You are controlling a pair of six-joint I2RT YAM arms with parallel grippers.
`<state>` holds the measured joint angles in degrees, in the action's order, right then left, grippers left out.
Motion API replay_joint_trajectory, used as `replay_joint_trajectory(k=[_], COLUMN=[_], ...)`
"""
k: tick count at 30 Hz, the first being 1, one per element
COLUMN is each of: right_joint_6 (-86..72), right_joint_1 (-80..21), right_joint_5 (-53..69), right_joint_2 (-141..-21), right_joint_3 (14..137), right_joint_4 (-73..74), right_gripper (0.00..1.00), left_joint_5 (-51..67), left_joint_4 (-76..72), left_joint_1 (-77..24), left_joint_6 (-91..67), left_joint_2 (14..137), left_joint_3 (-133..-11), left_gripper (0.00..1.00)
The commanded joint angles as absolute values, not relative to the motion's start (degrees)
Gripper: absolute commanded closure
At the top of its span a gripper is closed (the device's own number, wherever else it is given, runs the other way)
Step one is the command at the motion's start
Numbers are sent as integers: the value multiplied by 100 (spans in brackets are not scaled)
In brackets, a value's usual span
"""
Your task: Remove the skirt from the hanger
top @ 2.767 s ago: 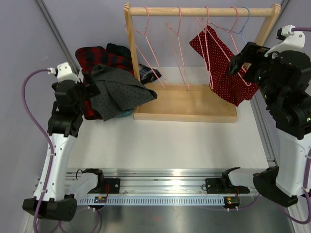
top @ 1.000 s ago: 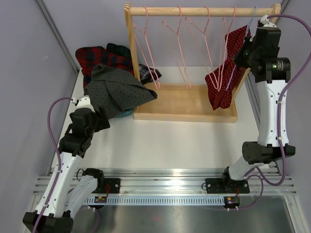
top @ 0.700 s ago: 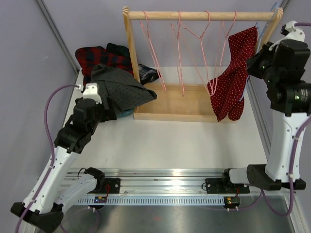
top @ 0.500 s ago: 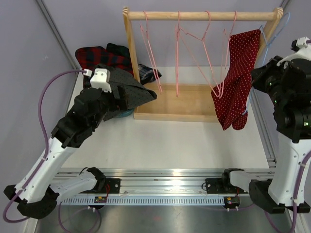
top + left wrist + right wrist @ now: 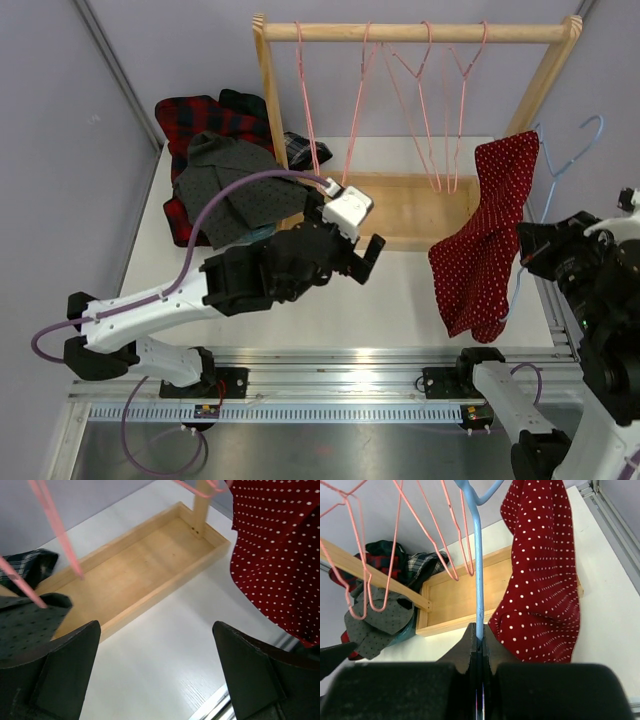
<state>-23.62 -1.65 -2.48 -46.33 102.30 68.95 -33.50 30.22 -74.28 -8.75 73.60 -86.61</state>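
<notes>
Presently, item one: the skirt (image 5: 485, 235), red with white dots, hanging limp in the air over the right front of the table (image 5: 300, 300), clear of the rack and not yet parted from its blue hanger (image 5: 476, 570); where the cloth catches on the wire we cannot see. Item two: that hanger, its hook free of the wooden rail (image 5: 410, 32), held by one side arm so that the skirt dangles low and open to a pull. Item three: the right claw (image 5: 477, 641), fingers pinched tight on the hanger's side arm, serving as the fixed hold. Item four: the left claw (image 5: 156, 627), fingers spread wide with nothing between them, stretched across toward the skirt's near edge, near it but apart; we judge it is placed to take the cloth and draw it off. Item five: pink hangers (image 5: 420, 100), bare, on the rail above the wooden tray (image 5: 400, 215). Item six: a grey dotted garment (image 5: 230, 185) heaped on plaid clothes (image 5: 195, 115) at the left, likely the drop place.
</notes>
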Motion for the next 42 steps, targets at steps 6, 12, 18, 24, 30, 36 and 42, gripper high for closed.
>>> replay_joint_trajectory(k=[6,12,18,24,30,36,42], right_joint_6=[-2803,-3190,-3339,-3629,-3858,-3859,-3736], right_joint_1=[-158,-158,-158,-149,-150,-158,-149], right_joint_5=[182,755,1028,1580,1942,2039,1847], right_joint_2=[-3648,-3349,-3340,-3428,-3542,-3656,-3709], right_joint_3=[9651,9255,9237,9536,10036,10450,10538], right_joint_4=[6662,6434,6407,6469,6600,6794,6794], right_gripper=[100,100,100,100,100,100,100], left_joint_5=[-3471,-3463,-2822,-2725,-2208,-1143,-1406], left_joint_4=[1469,836,37,-1620,-1925,-2180,-2040], left_joint_1=[-8331,-8525,-8534,-8534,-8271,-7963,-7980], left_joint_6=[-563,-703,-668,-299,-360,-817,-1177], left_joint_2=[7567,7357,7198,7541,8577,9246,8852], left_joint_3=[-8377,-7674,-7216,-6628,-7145,-7339,-6716], left_gripper=[1,1,1,1,1,57,100])
